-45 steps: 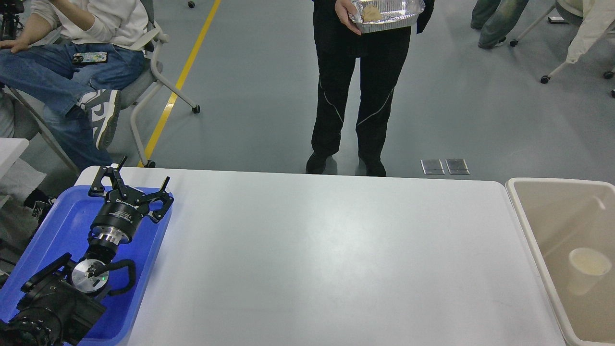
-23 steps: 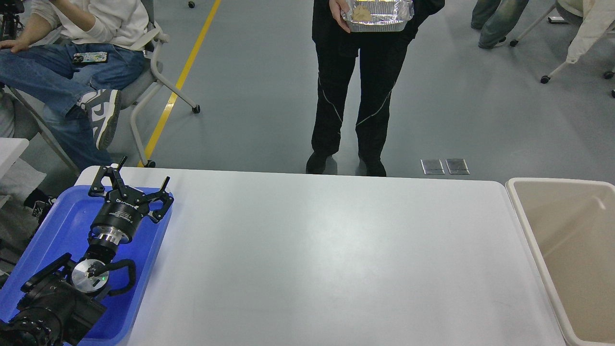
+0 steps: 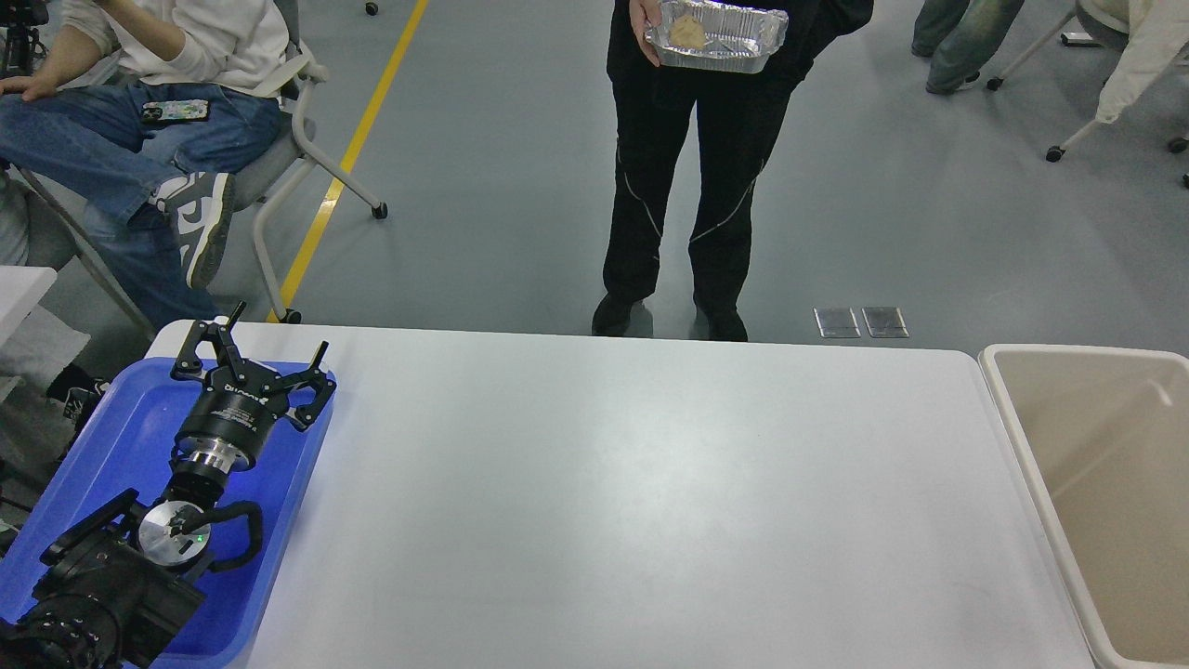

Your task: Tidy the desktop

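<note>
The white desktop [image 3: 650, 492] fills the middle of the head view and nothing lies on its bare surface. My left gripper [image 3: 269, 346] is open and empty, fingers spread, over the far right part of a blue plastic tray [image 3: 121, 437] at the table's left end. My left arm comes in from the lower left over that tray. My right arm and gripper are out of view.
A beige bin [image 3: 999, 390] stands against the table's right end, and its visible inside looks empty. A person in black [image 3: 687, 186] stands at the far edge holding a foil container [image 3: 715, 35]. Seated people and chairs are at the far left and right.
A pale cup that showed in the beige bin one second ago no longer shows. The standing person shifted the foil container slightly. My left arm has not moved.
</note>
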You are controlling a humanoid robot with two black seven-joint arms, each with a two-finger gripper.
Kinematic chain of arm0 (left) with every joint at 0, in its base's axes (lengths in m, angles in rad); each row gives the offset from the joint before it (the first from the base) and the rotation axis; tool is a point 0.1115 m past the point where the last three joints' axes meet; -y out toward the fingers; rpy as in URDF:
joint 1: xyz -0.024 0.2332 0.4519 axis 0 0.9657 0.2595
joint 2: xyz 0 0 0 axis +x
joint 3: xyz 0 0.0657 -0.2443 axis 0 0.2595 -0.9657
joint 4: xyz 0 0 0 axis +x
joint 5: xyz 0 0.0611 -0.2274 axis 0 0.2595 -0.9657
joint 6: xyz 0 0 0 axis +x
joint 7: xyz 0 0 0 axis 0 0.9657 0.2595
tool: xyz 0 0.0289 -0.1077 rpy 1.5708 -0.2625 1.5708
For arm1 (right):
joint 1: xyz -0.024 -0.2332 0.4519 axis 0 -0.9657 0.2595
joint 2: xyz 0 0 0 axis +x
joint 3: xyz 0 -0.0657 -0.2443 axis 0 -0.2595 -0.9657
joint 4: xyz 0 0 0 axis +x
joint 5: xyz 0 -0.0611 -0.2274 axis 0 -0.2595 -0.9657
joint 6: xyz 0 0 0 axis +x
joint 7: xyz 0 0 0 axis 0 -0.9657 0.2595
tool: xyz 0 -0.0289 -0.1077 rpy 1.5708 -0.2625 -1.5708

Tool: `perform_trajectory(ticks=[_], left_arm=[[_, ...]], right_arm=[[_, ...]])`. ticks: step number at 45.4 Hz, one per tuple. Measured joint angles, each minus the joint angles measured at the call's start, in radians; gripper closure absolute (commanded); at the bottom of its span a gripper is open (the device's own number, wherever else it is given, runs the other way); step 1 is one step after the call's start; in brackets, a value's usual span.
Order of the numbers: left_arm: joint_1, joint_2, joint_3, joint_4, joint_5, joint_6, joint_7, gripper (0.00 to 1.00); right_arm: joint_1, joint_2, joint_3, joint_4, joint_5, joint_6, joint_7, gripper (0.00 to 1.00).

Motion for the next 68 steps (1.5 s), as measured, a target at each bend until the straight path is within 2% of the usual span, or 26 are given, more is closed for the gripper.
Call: perform_trajectory(ticks=[8, 18, 29, 38, 43, 51, 60, 63, 68], left_arm=[[0.0, 0.0, 0.0, 0.0, 0.0, 0.0, 0.0, 0.0], [0.0, 0.0, 0.0, 0.0, 0.001, 0.0, 0.0, 0.0], [0.0, 0.0, 0.0, 0.0, 0.001, 0.0, 0.0, 0.0], [0.0, 0.0, 0.0, 0.0, 0.001, 0.0, 0.0, 0.0], [0.0, 0.0, 0.0, 0.0, 0.001, 0.0, 0.0, 0.0], [0.0, 0.0, 0.0, 0.0, 0.001, 0.0, 0.0, 0.0], [0.0, 0.0, 0.0, 0.0, 0.001, 0.0, 0.0, 0.0], [0.0, 0.0, 0.0, 0.0, 0.001, 0.0, 0.0, 0.0], [0.0, 0.0, 0.0, 0.0, 0.001, 0.0, 0.0, 0.0]], right_arm=[[0.019, 0.002, 0.013, 0.011, 0.005, 0.027, 0.005, 0.0], [0.045, -0.049, 0.062, 0.085, 0.019, 0.145, 0.017, 0.0], [0.041, -0.157, 0.207, 0.306, 0.042, 0.217, 0.074, 0.0], [-0.013, -0.218, 0.369, 0.524, 0.046, 0.238, 0.136, 0.0], [-0.046, -0.23, 0.436, 0.619, 0.042, 0.239, 0.155, 0.0], [-0.107, -0.211, 0.555, 0.743, 0.037, 0.241, 0.175, 0.0], [-0.156, -0.147, 0.643, 0.797, 0.035, 0.242, 0.188, 0.0], [-0.168, -0.116, 0.66, 0.806, 0.032, 0.242, 0.199, 0.0], [-0.182, -0.062, 0.682, 0.812, 0.027, 0.237, 0.242, 0.0]])
